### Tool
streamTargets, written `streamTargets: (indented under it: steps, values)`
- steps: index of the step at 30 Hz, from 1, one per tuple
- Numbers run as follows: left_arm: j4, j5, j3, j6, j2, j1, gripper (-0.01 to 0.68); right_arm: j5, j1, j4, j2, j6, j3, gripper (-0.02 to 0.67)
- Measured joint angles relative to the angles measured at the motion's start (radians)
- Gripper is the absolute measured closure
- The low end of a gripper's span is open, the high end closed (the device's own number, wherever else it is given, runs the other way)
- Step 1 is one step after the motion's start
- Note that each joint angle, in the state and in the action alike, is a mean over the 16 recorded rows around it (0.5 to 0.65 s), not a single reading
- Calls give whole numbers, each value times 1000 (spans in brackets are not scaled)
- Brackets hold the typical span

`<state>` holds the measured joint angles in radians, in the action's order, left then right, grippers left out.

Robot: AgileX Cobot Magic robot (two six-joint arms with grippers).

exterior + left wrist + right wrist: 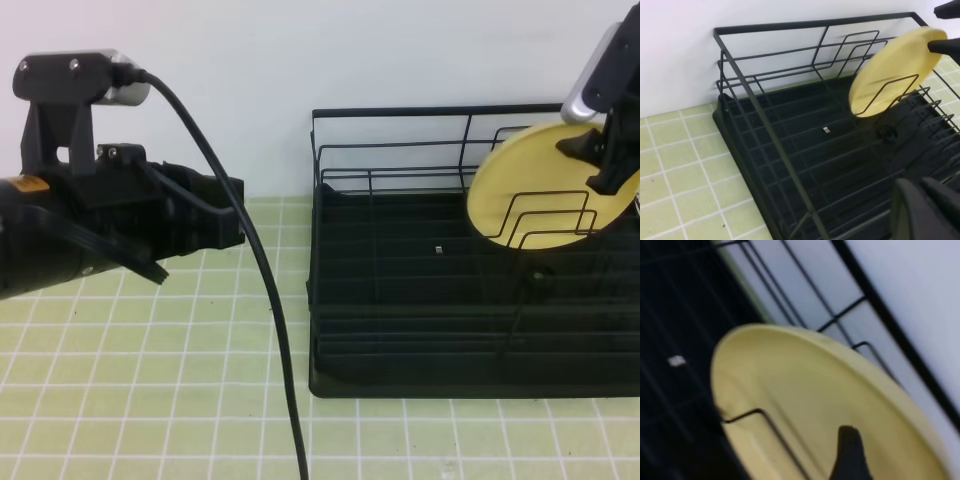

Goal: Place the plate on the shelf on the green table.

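1. Your plate (pixel 535 190) stands tilted on edge in the right rear part of the shelf (pixel 400 300), leaning among the bent-wire dividers (pixel 550 215).
2. Your right gripper (pixel 600 160) sits at the plate's upper right rim; one finger (pixel 850 455) shows in front of the plate's face, and the jaws look spread apart, though the blurred wrist view leaves contact uncertain.
3. Your left gripper (pixel 215 225) hovers over the green table (pixel 150 380), left of the shelf, jaws clenched on nothing.
4. A black cable (pixel 270 300) hangs down across the tiles.
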<state>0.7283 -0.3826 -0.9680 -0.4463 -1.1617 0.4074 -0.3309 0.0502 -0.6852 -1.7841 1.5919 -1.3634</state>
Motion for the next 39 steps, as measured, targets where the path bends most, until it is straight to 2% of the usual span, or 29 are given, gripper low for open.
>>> streamTargets:
  steps: [13, 22, 26, 36, 39]
  values:
    - [5, -16, 0, -9, 0, 0, 673, -20, 0, 65, 14, -119, 1, 190]
    - [5, -58, 0, -19, 3, 0, 673, -26, 0, 44, 100, -229, 1, 208]
    - [4, -95, 0, -20, 14, 0, 673, -58, 0, -1, 175, -308, 1, 277]
    - [1, -191, 1, -20, 87, 0, 673, -184, 0, -159, 449, -450, 9, 547]
    - [-1, -204, 6, -20, 117, 0, 673, -202, 0, -203, 551, -463, 32, 609]
